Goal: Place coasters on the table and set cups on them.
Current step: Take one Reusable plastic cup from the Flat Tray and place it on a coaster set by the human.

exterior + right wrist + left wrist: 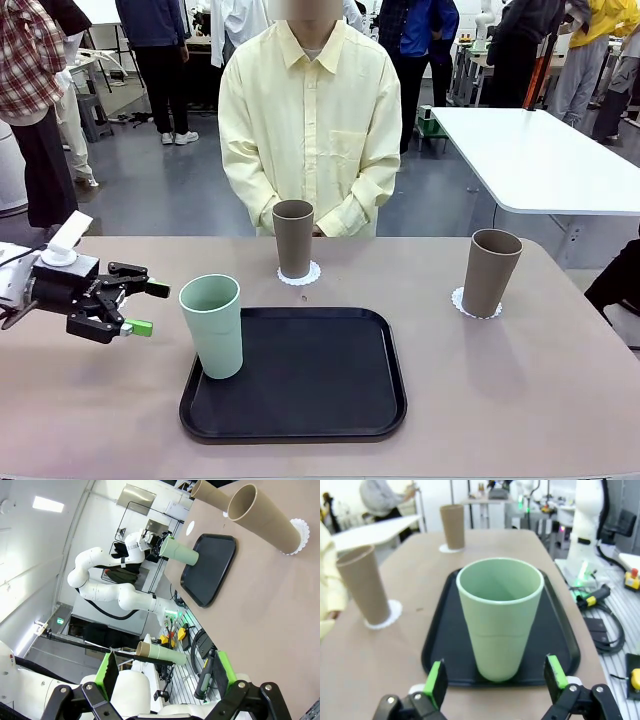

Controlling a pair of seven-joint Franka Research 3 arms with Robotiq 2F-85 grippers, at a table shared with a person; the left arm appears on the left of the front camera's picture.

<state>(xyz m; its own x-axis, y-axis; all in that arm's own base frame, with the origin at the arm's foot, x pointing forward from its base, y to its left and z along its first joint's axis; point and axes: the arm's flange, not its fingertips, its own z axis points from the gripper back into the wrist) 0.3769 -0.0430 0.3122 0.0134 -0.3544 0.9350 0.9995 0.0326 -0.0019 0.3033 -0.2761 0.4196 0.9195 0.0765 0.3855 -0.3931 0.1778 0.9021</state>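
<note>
- The beige surface [560, 400] spans the front view, with a person [310, 120] in a pale yellow shirt standing at its far edge, hands together.
- A black tray [320, 390] with rounded corners lies on the near middle of the surface.
- The left arm reaches in from the left edge of the front view; its left claw [148, 308] stands wide open and holds nothing, just beside the mint cup and level with its upper half.
- The mint cup [212, 325] stands upright on the tray's left side. In the left wrist view it [500, 615] sits between the two green pads [437, 682], with a gap on each side.
- One brown cup [293, 238] stands upright on a lacy white coaster [299, 274] just beyond the tray's far edge, in front of the person.
- A second brown cup [491, 272] stands upright on its own coaster [462, 303], to the right of the tray and well apart from it.
- The right claw [165, 672] is spread wide with nothing between its fingers, well apart from the cups, looking across the surface from the side.
</note>
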